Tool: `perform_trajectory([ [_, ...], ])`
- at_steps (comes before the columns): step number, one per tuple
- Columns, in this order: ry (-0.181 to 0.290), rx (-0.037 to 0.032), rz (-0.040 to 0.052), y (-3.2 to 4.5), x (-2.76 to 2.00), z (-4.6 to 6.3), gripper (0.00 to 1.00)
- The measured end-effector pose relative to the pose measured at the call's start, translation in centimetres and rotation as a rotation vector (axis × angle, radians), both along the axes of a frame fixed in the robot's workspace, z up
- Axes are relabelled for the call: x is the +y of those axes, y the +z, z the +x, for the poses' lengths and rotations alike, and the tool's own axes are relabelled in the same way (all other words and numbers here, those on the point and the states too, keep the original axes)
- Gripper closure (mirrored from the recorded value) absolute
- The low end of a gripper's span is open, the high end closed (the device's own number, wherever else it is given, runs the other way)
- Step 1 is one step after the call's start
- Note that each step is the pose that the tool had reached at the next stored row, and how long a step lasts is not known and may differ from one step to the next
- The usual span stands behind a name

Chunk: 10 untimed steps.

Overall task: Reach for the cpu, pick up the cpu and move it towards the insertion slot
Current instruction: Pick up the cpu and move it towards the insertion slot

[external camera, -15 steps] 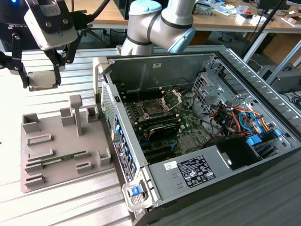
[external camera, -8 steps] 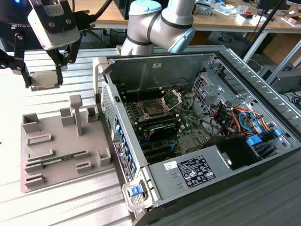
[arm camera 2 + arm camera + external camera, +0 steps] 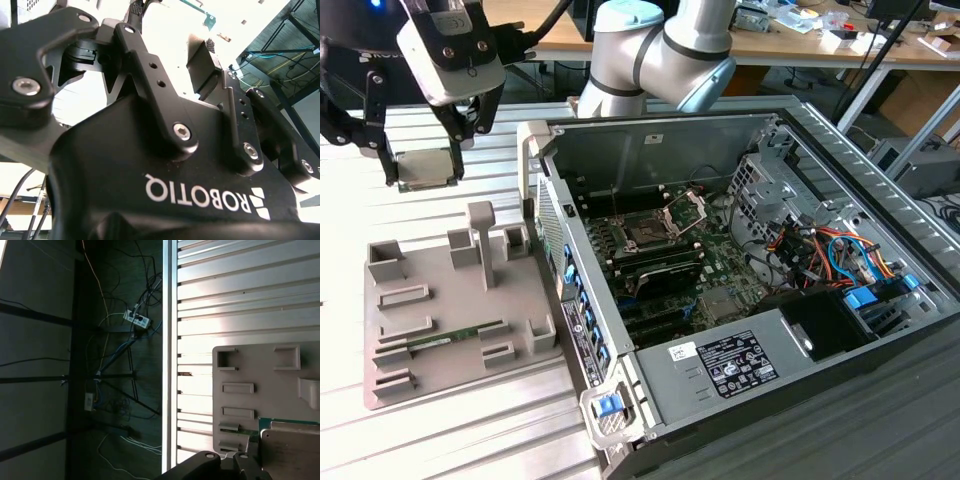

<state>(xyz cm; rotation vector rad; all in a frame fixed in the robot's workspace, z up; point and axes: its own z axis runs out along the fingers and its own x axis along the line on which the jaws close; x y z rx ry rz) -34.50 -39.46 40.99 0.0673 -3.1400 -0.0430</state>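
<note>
Jaws clenched on the cpu [image 3: 426, 170] hold it above the grey tray [image 3: 450, 300].

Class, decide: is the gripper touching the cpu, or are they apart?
Touching. In the exterior view, the gripper has its black fingers against opposite edges of the cpu, with no gap on either side.

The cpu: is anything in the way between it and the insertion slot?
Yes. In the exterior view the gripper holds the cpu in the air outside the computer case, and the case's side wall stands between it and the insertion slot inside.
</note>
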Motion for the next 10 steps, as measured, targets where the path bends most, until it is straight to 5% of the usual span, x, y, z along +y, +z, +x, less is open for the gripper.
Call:
perform_trajectory([
  [10, 0.000, 0.0000, -0.0001, 0.00, 0.00, 0.99, 0.45],
])
